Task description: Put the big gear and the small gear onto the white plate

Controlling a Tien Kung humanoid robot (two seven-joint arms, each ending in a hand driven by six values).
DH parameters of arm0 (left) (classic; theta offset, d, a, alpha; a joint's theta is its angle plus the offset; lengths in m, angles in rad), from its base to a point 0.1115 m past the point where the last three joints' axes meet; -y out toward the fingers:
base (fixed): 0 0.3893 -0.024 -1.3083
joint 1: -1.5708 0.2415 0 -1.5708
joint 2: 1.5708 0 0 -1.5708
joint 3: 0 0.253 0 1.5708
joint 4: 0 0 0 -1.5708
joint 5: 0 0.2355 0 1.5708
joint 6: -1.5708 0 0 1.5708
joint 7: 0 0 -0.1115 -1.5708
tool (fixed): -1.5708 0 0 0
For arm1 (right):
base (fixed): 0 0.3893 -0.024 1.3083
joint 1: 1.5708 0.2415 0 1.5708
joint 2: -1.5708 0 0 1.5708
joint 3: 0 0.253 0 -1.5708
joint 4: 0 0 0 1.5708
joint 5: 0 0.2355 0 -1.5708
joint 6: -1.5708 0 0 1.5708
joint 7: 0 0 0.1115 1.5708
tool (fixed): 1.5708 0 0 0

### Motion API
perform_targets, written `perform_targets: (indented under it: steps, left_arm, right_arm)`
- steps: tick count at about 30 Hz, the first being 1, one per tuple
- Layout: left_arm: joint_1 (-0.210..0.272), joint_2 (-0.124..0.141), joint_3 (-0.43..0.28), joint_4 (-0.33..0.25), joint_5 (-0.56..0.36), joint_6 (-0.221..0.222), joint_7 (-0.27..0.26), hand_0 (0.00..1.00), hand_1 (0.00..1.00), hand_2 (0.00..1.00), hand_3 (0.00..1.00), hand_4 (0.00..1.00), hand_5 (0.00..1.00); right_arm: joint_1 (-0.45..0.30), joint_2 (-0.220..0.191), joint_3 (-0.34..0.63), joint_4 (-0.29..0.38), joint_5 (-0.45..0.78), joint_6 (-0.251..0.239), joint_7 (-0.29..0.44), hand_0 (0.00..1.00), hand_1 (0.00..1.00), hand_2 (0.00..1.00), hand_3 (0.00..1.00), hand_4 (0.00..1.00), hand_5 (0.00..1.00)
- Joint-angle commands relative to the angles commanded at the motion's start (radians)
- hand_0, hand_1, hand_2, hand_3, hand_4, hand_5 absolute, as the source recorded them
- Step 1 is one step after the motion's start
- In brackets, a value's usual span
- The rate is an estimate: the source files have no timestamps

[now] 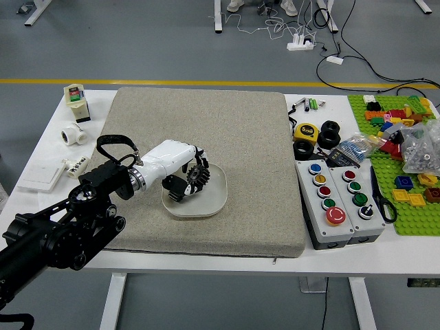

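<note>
Left hand [187,181] gripping big gear [198,176]

And there's the plate [214,199], on the mat [254,151]: button boxes [342,194] to its right, bricks [403,183] farther right, tape measure [306,132] behind and right, carton [78,104] behind and left.

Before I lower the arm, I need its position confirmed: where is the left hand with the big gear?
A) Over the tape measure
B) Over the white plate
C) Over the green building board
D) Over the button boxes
B: the left hand grips the big gear above the white plate.
</note>
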State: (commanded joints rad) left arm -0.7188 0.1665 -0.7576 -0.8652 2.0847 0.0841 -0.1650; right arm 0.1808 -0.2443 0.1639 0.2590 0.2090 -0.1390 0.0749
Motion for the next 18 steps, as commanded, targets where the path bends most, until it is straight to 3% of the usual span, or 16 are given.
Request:
perform_targets:
  steps: [5,6,11,12,17,18]
  left_arm:
    - [0.004,0.001,-0.006,-0.006,0.028,-0.012,0.009,0.364,0.475,0.532,0.663,0.937,0.181]
    - [0.005,0.001,-0.007,-0.007,0.031,-0.014,0.010,0.429,0.586,0.667,0.780,0.998,0.286]
    - [0.008,-0.001,-0.007,-0.009,0.017,-0.023,0.000,0.429,0.586,0.667,0.780,0.998,0.286]
    - [0.008,-0.002,-0.007,-0.008,0.014,-0.022,-0.001,0.520,0.675,0.750,0.791,0.998,0.334]
    - [0.013,-0.003,-0.014,-0.013,0.000,-0.014,-0.007,0.520,0.675,0.750,0.791,0.998,0.334]
    - [0.015,-0.003,-0.018,-0.018,-0.001,-0.007,-0.009,0.552,0.704,0.791,0.800,0.998,0.333]
  right_arm:
    - [-0.001,0.000,-0.001,0.000,-0.001,0.000,0.001,0.623,0.620,0.672,0.469,0.722,0.588]
    - [-0.001,0.000,-0.001,0.000,-0.001,0.000,0.001,0.621,0.616,0.670,0.469,0.721,0.587]
    - [-0.001,0.000,0.001,0.000,-0.002,0.000,0.001,0.621,0.616,0.670,0.469,0.721,0.587]
    - [-0.001,0.000,0.001,0.000,-0.002,0.000,0.001,0.621,0.617,0.672,0.469,0.723,0.589]
    - [-0.001,0.000,0.001,-0.001,-0.002,-0.001,0.001,0.621,0.617,0.672,0.469,0.723,0.589]
    - [-0.001,0.000,0.001,-0.001,-0.001,-0.001,0.001,0.622,0.616,0.672,0.469,0.723,0.589]
